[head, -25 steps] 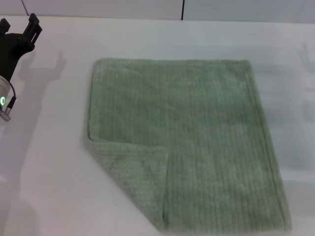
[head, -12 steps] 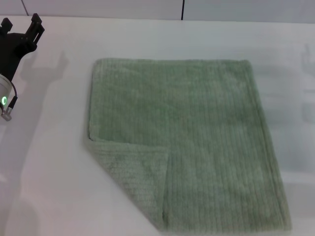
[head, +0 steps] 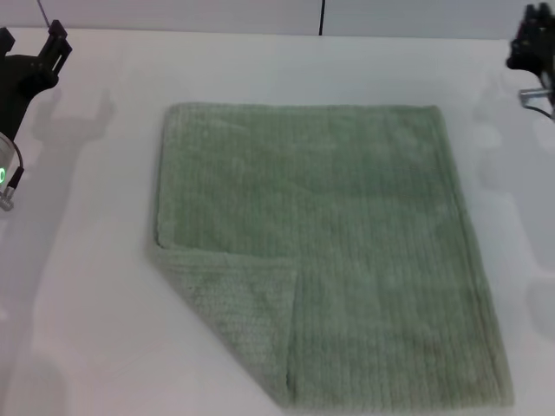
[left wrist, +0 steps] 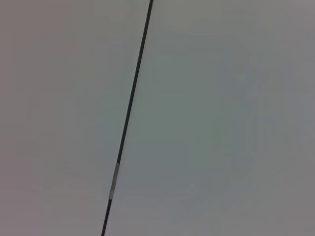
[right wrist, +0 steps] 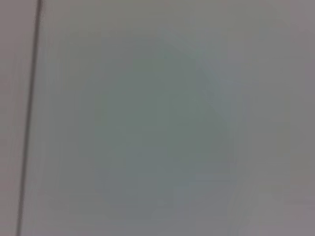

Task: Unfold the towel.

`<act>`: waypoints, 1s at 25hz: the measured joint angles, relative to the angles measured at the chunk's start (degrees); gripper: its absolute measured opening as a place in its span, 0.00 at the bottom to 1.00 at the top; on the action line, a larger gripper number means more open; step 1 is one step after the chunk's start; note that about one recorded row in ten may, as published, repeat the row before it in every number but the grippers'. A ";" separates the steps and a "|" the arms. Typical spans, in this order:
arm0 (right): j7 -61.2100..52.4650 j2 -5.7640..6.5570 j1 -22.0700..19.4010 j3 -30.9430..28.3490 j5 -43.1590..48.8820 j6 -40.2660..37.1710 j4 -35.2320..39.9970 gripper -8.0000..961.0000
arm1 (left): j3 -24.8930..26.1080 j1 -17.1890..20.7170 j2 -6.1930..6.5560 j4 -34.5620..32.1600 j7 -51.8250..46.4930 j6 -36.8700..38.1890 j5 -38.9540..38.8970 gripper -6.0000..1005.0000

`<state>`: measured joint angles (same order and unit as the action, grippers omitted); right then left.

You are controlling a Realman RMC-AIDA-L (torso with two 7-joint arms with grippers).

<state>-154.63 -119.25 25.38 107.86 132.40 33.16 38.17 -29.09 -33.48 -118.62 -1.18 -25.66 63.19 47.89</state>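
The sage-green towel (head: 321,247) lies flat on the white table (head: 87,303) in the head view. Its near-left corner (head: 238,321) is folded over onto the cloth as a triangular flap. My left gripper (head: 30,56) is raised at the far left edge of the view, well away from the towel. My right gripper (head: 533,48) shows at the far right edge, above the table and beyond the towel's far right corner. Both wrist views show only bare pale surface with a dark seam line.
A dark seam (head: 322,17) runs up the wall behind the table. The towel's near edge reaches the bottom of the head view. Bare table lies to the left and right of the towel.
My right gripper has come into the head view at the far right. My left gripper has stayed in place. The towel has not moved.
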 joint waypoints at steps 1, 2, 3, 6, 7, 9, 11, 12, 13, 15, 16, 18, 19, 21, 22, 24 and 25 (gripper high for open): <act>2.26 -0.07 -0.56 -1.27 -0.08 -3.58 2.87 0.19 | 0.00 0.04 -0.01 -0.11 0.00 0.00 0.01 0.80; 4.38 -0.13 -1.14 -2.71 -0.13 -7.90 6.00 0.15 | 0.00 0.04 -0.01 -0.11 0.00 0.00 0.01 0.80; 6.30 -0.16 -1.67 -4.18 -0.15 -12.62 9.03 0.11 | 0.00 0.09 -0.03 -0.16 0.00 0.00 0.00 0.80; 8.79 -0.22 -2.62 -9.32 -0.21 -27.37 16.96 0.07 | 0.05 0.16 -0.06 -0.16 0.00 0.00 0.01 0.80; 8.99 -0.18 -2.65 -11.52 -0.20 -32.87 19.66 0.05 | 0.05 0.16 -0.06 -0.16 0.00 0.00 0.01 0.80; 9.03 0.00 -2.29 -15.52 -0.21 -43.26 23.60 0.02 | 0.05 0.16 -0.06 -0.16 0.00 0.00 0.01 0.80; 8.93 0.17 -1.26 -19.94 -0.19 -54.11 26.70 0.01 | 0.31 0.31 0.04 -0.17 0.00 0.12 -0.08 0.80; 8.85 0.20 -0.57 -22.08 -0.12 -59.04 27.78 0.01 | 0.31 0.31 0.04 -0.17 0.00 0.12 -0.08 0.80; 8.83 0.28 0.24 -24.04 -0.03 -63.19 28.77 0.01 | 0.40 0.30 0.04 -0.21 0.00 0.21 -0.14 0.80; 8.78 0.50 2.54 -28.05 0.49 -72.46 29.77 0.01 | 0.45 0.25 0.05 -0.25 0.00 0.25 -0.21 0.80; 8.72 0.65 3.87 -30.14 1.01 -76.63 29.92 0.01 | 0.44 0.14 0.06 -0.27 0.00 0.26 -0.23 0.80; 8.52 0.83 6.67 -34.06 3.38 -83.53 29.72 0.01 | 0.45 -0.03 0.06 -0.33 0.00 0.27 -0.24 0.80; 8.38 0.84 8.24 -35.68 5.22 -86.62 29.25 0.01 | 0.45 -0.03 0.06 -0.33 0.00 0.27 -0.24 0.80; 8.15 0.96 11.53 -38.40 9.17 -91.69 27.51 0.01 | 0.44 -0.25 0.06 -0.47 0.00 0.28 -0.17 0.80; 8.11 1.13 12.90 -39.22 10.58 -93.26 26.40 0.01 | 0.44 -0.25 0.06 -0.47 0.00 0.28 -0.17 0.80; 8.09 1.73 15.72 -40.46 12.60 -95.53 23.70 0.01 | 0.44 -0.31 0.06 -0.81 -0.08 0.28 -0.15 0.80; 8.11 2.24 17.30 -40.80 13.29 -96.60 21.85 0.01 | 0.44 -0.34 0.03 -0.89 -0.18 0.30 -0.13 0.80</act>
<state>-146.52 -117.01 42.68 67.06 145.68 -63.44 60.02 -28.65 -33.82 -118.59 -2.08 -25.84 63.49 47.76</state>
